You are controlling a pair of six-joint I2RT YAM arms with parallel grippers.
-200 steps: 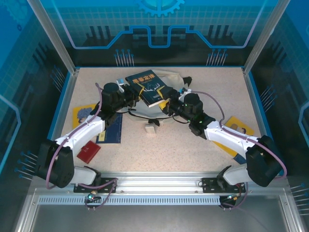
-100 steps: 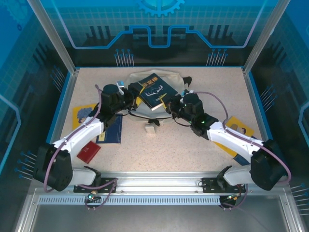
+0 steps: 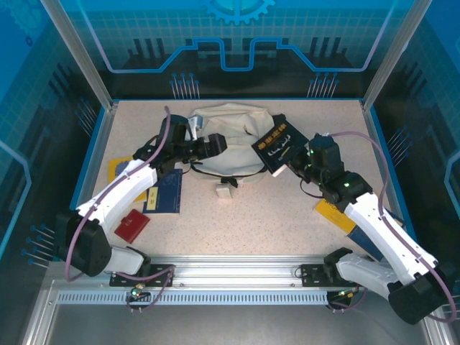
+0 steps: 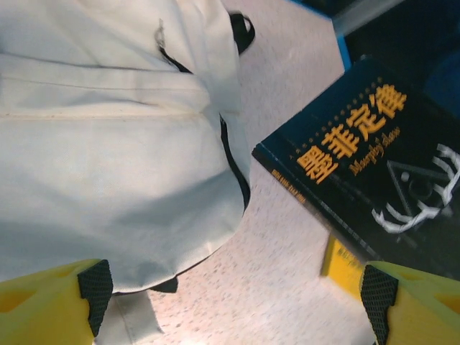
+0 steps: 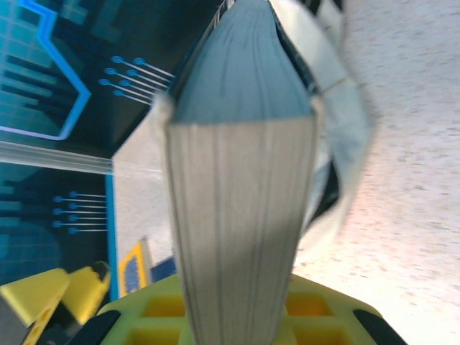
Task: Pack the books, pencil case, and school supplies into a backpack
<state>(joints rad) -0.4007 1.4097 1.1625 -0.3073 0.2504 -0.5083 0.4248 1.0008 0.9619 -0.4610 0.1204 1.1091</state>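
Note:
The cream-white backpack (image 3: pixel 228 129) lies flat at the back middle of the table, and its fabric (image 4: pixel 108 165) sits under my left gripper. That left gripper (image 3: pixel 215 142) hovers over the left part of the backpack, open, nothing between its fingers (image 4: pixel 93 287). My right gripper (image 3: pixel 302 162) is shut on a dark book with gold lettering (image 3: pixel 279 147), held tilted in the air just right of the backpack. The book's page edge (image 5: pixel 244 215) rises straight out of the jaws. One yellow book (image 3: pixel 121 172) and a navy book (image 3: pixel 164 191) lie flat at the left.
A small red flat item (image 3: pixel 131 225) lies near the left arm's base. A small white block (image 3: pixel 226 190) sits in front of the backpack. Another yellow book (image 3: pixel 336 213) lies under the right arm. Blue walls and metal posts ring the table.
The left gripper let go of the dark book and opened. The right gripper closed on the book and carried it off the backpack to the right, tilting it up.

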